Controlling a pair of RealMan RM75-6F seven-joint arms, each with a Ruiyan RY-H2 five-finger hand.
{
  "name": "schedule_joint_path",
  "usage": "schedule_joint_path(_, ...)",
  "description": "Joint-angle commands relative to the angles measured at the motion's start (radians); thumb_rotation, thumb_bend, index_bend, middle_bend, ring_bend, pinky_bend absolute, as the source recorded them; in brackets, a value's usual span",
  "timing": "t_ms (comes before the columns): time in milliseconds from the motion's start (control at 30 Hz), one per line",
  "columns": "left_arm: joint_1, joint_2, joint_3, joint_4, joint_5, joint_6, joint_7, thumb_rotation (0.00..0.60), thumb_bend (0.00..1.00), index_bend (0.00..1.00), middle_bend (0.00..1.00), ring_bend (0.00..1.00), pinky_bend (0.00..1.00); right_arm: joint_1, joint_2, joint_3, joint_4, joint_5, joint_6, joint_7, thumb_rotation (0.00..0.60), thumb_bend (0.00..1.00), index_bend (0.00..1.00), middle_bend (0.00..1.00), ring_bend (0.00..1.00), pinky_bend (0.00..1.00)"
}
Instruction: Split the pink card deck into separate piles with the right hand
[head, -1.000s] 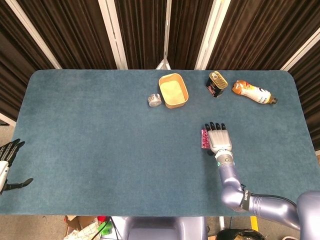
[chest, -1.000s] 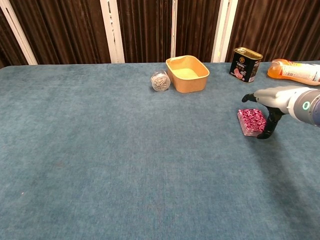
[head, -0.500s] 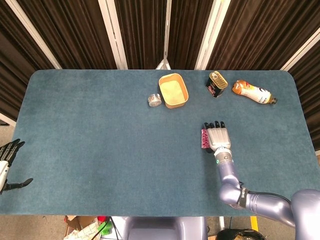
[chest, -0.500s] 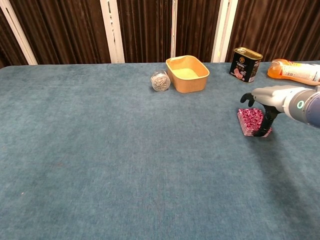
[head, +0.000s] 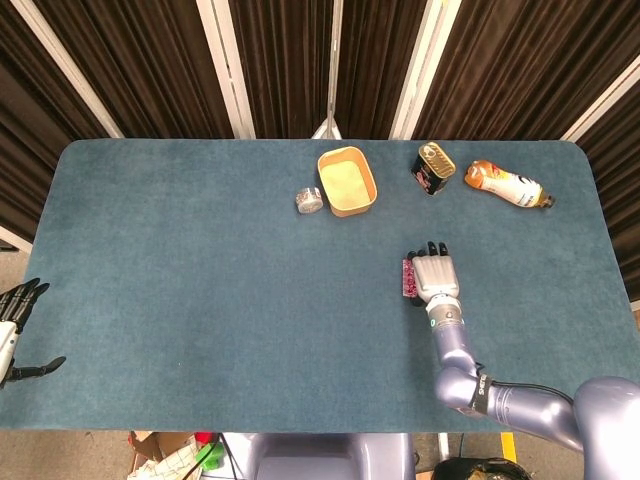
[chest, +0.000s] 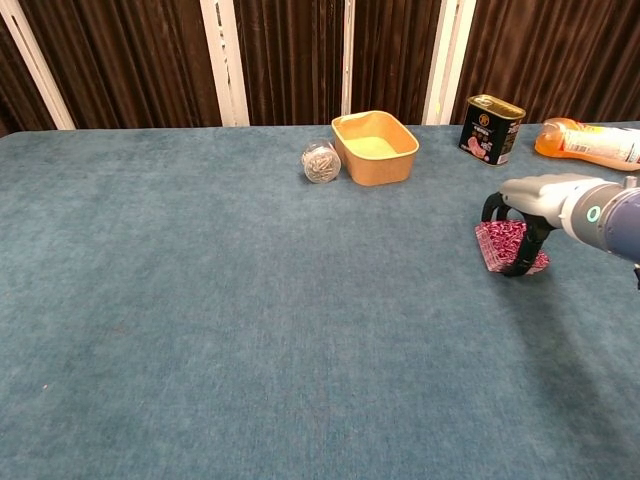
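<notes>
The pink card deck (head: 408, 277) (chest: 500, 243) lies on the blue table, right of centre. My right hand (head: 435, 278) (chest: 535, 195) sits palm down over the deck and covers most of it from above. In the chest view its thumb touches the deck's near edge and its other fingers curl down at the far edge, so it grips the deck. The deck's right side looks slightly lifted. My left hand (head: 18, 330) hangs off the table's left edge, fingers apart and holding nothing.
A tan bowl (head: 347, 181) (chest: 375, 147) and a small jar (head: 309, 200) (chest: 321, 162) stand behind the deck to the left. A tin can (head: 433, 167) (chest: 491, 128) and an orange bottle (head: 505, 184) (chest: 590, 140) lying on its side are at the back right.
My right hand has stayed at the deck, and its fingers have curled in around the deck's edges. The left hand has not moved.
</notes>
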Motion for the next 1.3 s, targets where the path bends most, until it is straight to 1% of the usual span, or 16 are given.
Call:
schedule_joint_path(33, 0.0, 0.0, 0.0, 0.0, 0.0, 0.0, -0.001, 0.6, 0.0, 0.0, 0.0, 0.0, 0.0, -0.003, 0.002, -0.002, -0.005, -0.014, 0.008, 0.01, 0.6, 0.25, 0.46, 0.37, 0.09, 0.0)
schedule_joint_path(133, 0.0, 0.0, 0.0, 0.0, 0.0, -0.001, 0.0, 0.6, 0.0, 0.0, 0.0, 0.0, 0.0, -0.003, 0.009, -0.003, -0.017, -0.023, 0.016, 0.012, 0.6, 0.25, 0.49, 0.38, 0.1, 0.0)
schedule_joint_path(400, 0.001, -0.001, 0.0, 0.0, 0.001, 0.002, 0.001, 0.6, 0.0, 0.0, 0.0, 0.0, 0.0, 0.001, 0.041, 0.004, -0.084, -0.041, 0.053, 0.005, 0.6, 0.25, 0.49, 0.39, 0.1, 0.0)
schedule_joint_path(600, 0.001, -0.001, 0.001, 0.0, 0.004, 0.005, 0.001, 0.6, 0.0, 0.0, 0.0, 0.0, 0.0, 0.007, 0.044, 0.002, -0.129, -0.043, 0.072, -0.007, 0.6, 0.25, 0.49, 0.39, 0.1, 0.0)
schedule_joint_path(867, 0.0, -0.001, 0.0, 0.0, 0.003, 0.005, 0.002, 0.6, 0.0, 0.0, 0.0, 0.0, 0.0, 0.034, 0.008, 0.002, -0.157, -0.041, 0.092, -0.038, 0.6, 0.25, 0.49, 0.39, 0.1, 0.0)
schedule_joint_path(1200, -0.002, 0.0, -0.002, 0.004, -0.001, 0.0, -0.007, 0.6, 0.0, 0.0, 0.0, 0.0, 0.0, 0.084, -0.081, 0.001, -0.187, -0.054, 0.121, -0.085, 0.6, 0.25, 0.49, 0.39, 0.1, 0.0)
schedule_joint_path(1267, -0.002, 0.0, -0.003, 0.004, -0.001, 0.002, -0.009, 0.6, 0.0, 0.0, 0.0, 0.0, 0.0, 0.092, -0.097, -0.002, -0.188, -0.052, 0.125, -0.097, 0.6, 0.25, 0.48, 0.39, 0.1, 0.0)
schedule_joint_path(1300, -0.002, 0.001, -0.003, 0.005, -0.001, 0.002, -0.009, 0.6, 0.0, 0.0, 0.0, 0.0, 0.0, 0.095, -0.102, -0.003, -0.186, -0.051, 0.126, -0.101, 0.6, 0.25, 0.46, 0.39, 0.08, 0.0)
